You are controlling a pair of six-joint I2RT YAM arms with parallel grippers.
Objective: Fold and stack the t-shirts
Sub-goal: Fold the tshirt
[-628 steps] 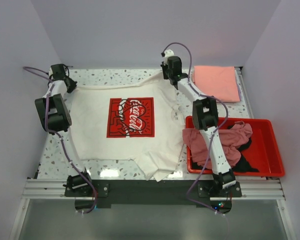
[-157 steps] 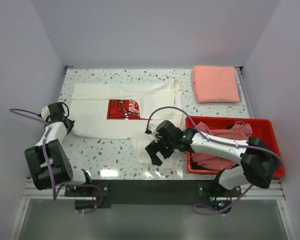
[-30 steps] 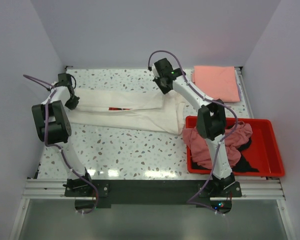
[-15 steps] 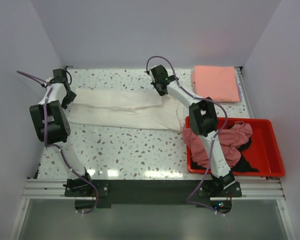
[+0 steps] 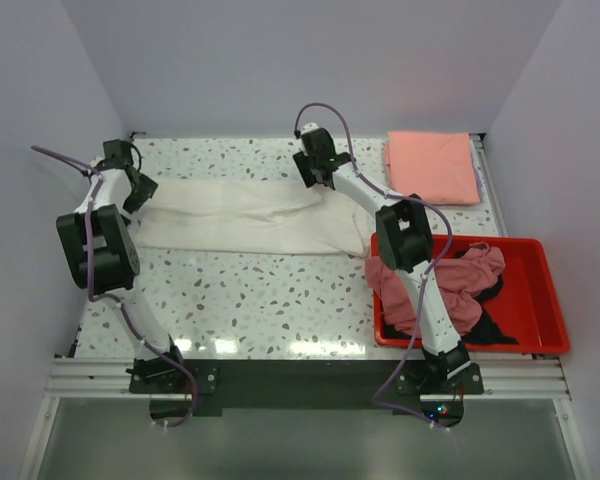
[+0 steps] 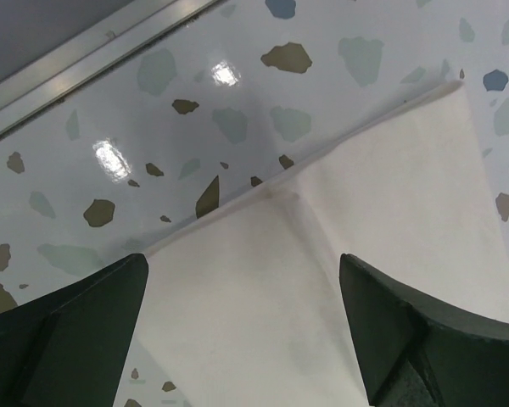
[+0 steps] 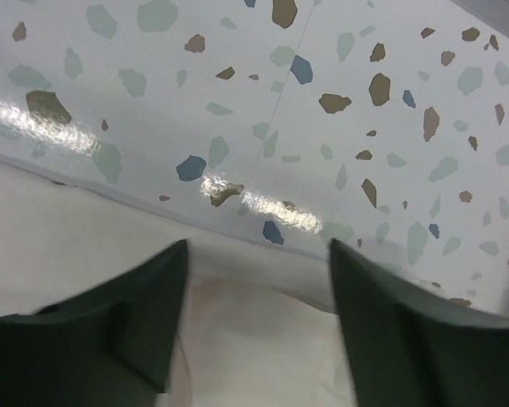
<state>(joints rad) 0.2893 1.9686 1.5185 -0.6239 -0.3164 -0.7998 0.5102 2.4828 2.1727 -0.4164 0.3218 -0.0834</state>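
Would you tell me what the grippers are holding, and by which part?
Nothing: the left gripper and right gripper stand open over the white shirt.

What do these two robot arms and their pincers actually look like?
Both the left arm and right arm are slim white tubes linked by chunky black joints, each trailed by a looping purple cable. The left gripper and right gripper each end in two broad, dark, wedge-shaped fingers.

blk shirt [image 5: 488, 326]: was mostly hid under dusty-pink shirt [image 5: 472, 262]
dusty-pink shirt: mid part was behind R arm [image 5: 429, 300]
white shirt [image 6: 339, 280]: was cut off at btm edge, both wrist views
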